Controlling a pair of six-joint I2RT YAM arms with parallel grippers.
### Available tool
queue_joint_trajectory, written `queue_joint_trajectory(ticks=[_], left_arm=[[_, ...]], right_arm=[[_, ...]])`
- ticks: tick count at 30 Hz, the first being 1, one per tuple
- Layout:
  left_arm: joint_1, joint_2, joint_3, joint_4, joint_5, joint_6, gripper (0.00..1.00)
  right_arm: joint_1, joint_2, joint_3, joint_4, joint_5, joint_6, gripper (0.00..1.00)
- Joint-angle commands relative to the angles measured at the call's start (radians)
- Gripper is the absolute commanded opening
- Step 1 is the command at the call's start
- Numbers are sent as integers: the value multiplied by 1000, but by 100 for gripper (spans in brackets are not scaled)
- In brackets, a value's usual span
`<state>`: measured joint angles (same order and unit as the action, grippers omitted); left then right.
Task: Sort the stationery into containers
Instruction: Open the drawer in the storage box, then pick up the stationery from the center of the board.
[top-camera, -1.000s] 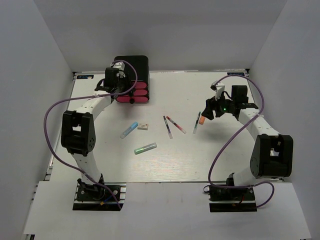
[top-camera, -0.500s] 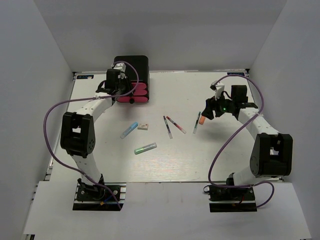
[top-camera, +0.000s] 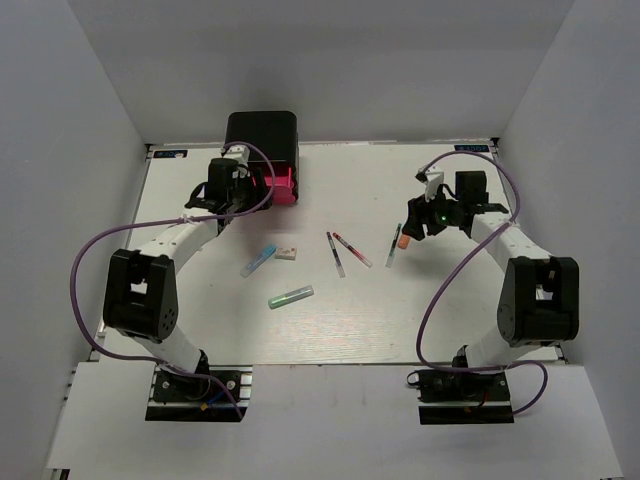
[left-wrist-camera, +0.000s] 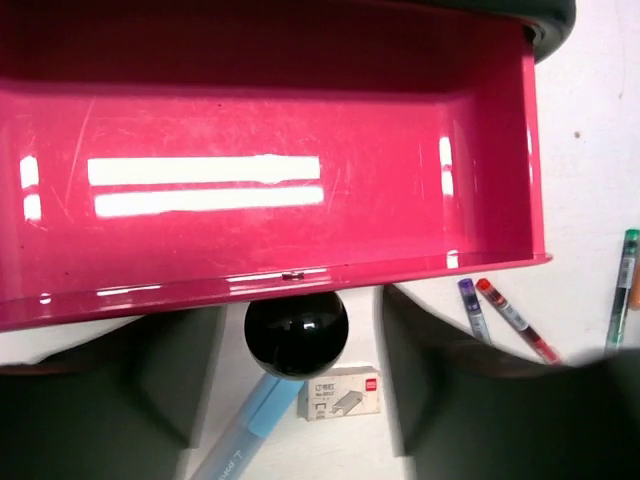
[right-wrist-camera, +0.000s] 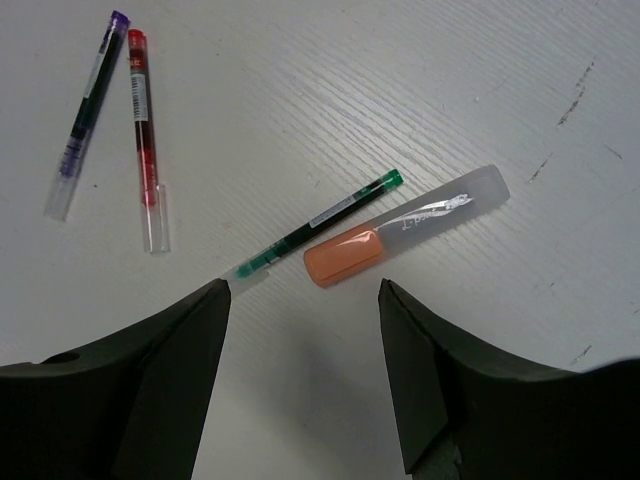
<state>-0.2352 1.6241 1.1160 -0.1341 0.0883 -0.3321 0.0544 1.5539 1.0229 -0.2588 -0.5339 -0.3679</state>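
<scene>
Nearest in the top view, the green marker (top-camera: 291, 296) lies just below frame centre, its long axis almost left-right with the right end slightly higher. Beyond it the light-blue marker (top-camera: 258, 260) slants from lower left to upper right, the white staple box just beside its upper end. At centre the purple pen (top-camera: 336, 254) and red pen (top-camera: 352, 249) fan apart from close-set upper ends.

Your right claw (right-wrist-camera: 302, 300) hangs released over the worktop (right-wrist-camera: 350, 80). In its wrist view the green pen (right-wrist-camera: 315, 225) and orange marker (right-wrist-camera: 400, 238) lie side by side, running lower left to upper right, with the marker's clear cap at upper right.

Farthest, at upper left, your left claw (left-wrist-camera: 300, 322) is released, its fingers (left-wrist-camera: 170, 380) straddling the black knob (left-wrist-camera: 296, 338) without touching. The pink drawer (left-wrist-camera: 300, 120) stands pulled out of the black box (top-camera: 262, 132).
</scene>
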Motion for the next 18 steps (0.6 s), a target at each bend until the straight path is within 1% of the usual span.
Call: queue_joint_trajectory(ticks=[1, 2, 4, 8, 11, 15, 17, 18], left_arm=[[-3, -50, 8, 4, 2, -15, 82], [-3, -50, 8, 4, -7, -15, 90], [-3, -79, -1, 4, -16, -15, 94], [-3, -138, -36, -15, -25, -4, 95], [-3, -193, -76, -33, -35, -4, 96], [-3, -276, -126, -56, -45, -4, 96], [-3, -315, -169, -56, -56, -19, 96], [-3, -357, -186, -67, -68, -19, 96]], right_arm=[[16, 17, 55, 12, 75, 34, 67], [19, 21, 58, 9, 83, 40, 67], [24, 28, 63, 1, 118, 43, 67], [36, 46, 65, -4, 196, 64, 67], [45, 74, 72, -7, 288, 99, 66], [53, 133, 118, -13, 353, 135, 58], [58, 178, 158, -49, 391, 158, 54], [58, 202, 178, -34, 396, 168, 54]])
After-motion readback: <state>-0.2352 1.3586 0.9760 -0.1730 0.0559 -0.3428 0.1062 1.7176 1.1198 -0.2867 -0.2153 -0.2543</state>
